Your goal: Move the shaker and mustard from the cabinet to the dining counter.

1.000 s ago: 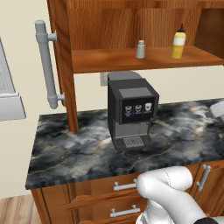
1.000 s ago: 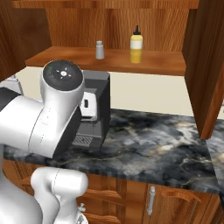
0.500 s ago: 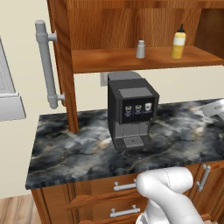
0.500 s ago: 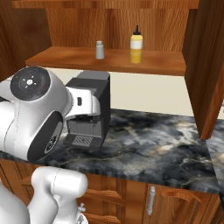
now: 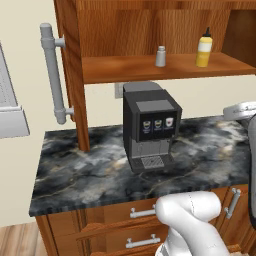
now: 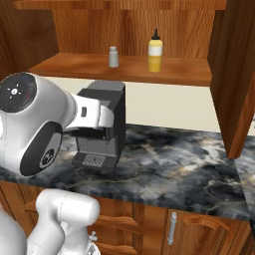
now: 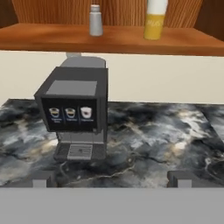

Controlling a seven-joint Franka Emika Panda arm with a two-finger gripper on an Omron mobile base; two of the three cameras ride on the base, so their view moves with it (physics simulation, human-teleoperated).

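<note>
Shaker (image 5: 160,56) and mustard (image 5: 204,48) stand upright on the cabinet (image 5: 150,67) shelf, near its front edge, mustard toward the right end, the two apart. Our gripper (image 7: 111,178) hangs wide open and empty above the worktop (image 5: 90,170), facing the coffee machine (image 5: 150,125). We judge both light and rigid; the shaker's smooth taper may slip, so we would grasp mid-body, and the bottle below its nozzle.

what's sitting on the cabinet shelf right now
The shaker and, apart from it, the mustard stand upright on the cabinet shelf. The shelf's far corners are partly hidden by the frame.
</note>
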